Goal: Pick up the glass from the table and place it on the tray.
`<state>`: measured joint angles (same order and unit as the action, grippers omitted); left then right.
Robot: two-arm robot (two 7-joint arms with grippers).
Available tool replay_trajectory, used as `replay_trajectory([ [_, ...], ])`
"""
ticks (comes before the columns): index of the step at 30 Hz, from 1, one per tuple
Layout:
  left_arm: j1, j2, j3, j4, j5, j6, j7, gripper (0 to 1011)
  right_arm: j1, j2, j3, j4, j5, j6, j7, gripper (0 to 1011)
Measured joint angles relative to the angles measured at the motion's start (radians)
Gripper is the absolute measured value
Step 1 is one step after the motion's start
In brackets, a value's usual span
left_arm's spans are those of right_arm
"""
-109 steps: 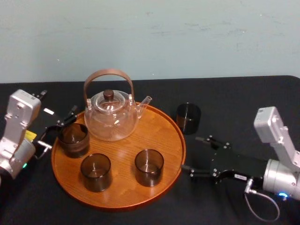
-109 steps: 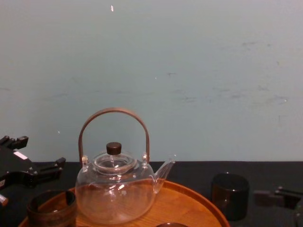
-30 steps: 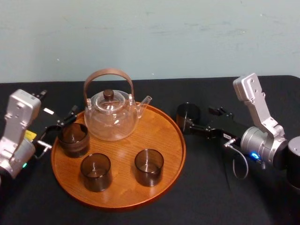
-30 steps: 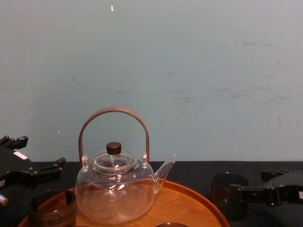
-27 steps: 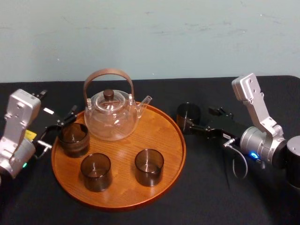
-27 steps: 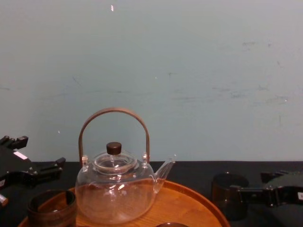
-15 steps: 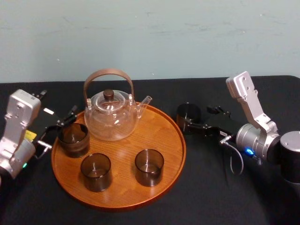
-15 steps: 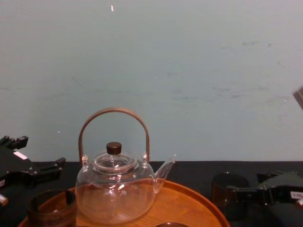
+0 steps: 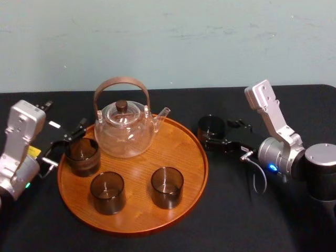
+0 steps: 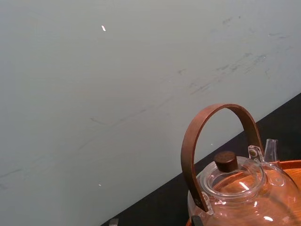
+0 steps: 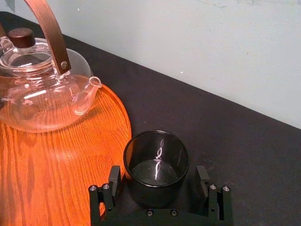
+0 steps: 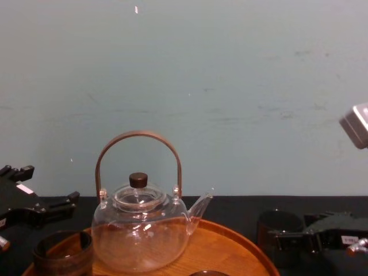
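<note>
Pale blue-green wall [image 9: 210,42] rises behind the matte black tabletop [image 9: 247,220] where we work. Left of centre on it lies the round orange-brown tray [image 9: 136,210] with its low rim. At the back of the tray stands a clear glass teapot [image 9: 125,131] with a brown arched handle, a dark knob on its lid, and its spout pointing toward our right side. Three dark glasses stand upright on the tray: one at the left edge [image 9: 82,156], one at the front left [image 9: 107,192], and one at the front centre [image 9: 167,187].

The glass [image 9: 210,127] we are after is off the tray. It stands upright on the tabletop just beside the tray's right rim, near the teapot's spout.

Our right end effector [image 11: 158,174] reaches in low from the right and is released, straddling that glass. In the right wrist view its black fingers [image 11: 114,176] stand one on each side of the dark wall. The finger nearer the tray sits very close to the glass, and a visible gap remains on the other side. The glass's base rests on the tabletop.

Our left end effector [image 9: 65,142] sits at the tray's left edge, close to the leftmost glass, with its fingers spread and nothing held between them.
</note>
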<state>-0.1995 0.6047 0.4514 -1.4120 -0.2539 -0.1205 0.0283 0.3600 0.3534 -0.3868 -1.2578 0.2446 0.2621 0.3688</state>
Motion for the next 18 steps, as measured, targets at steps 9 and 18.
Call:
replay_trajectory([
  [9, 0.0, 0.0, 0.0, 0.0, 0.0, 0.0, 0.0, 1001, 0.024, -0.019, -0.002, 0.037, -0.016, -0.002, 0.008, 1002],
  [18, 0.0, 0.0, 0.0, 0.0, 0.0, 0.0, 0.0, 1001, 0.044, -0.032, -0.006, 0.065, -0.026, -0.008, 0.02, 1002],
])
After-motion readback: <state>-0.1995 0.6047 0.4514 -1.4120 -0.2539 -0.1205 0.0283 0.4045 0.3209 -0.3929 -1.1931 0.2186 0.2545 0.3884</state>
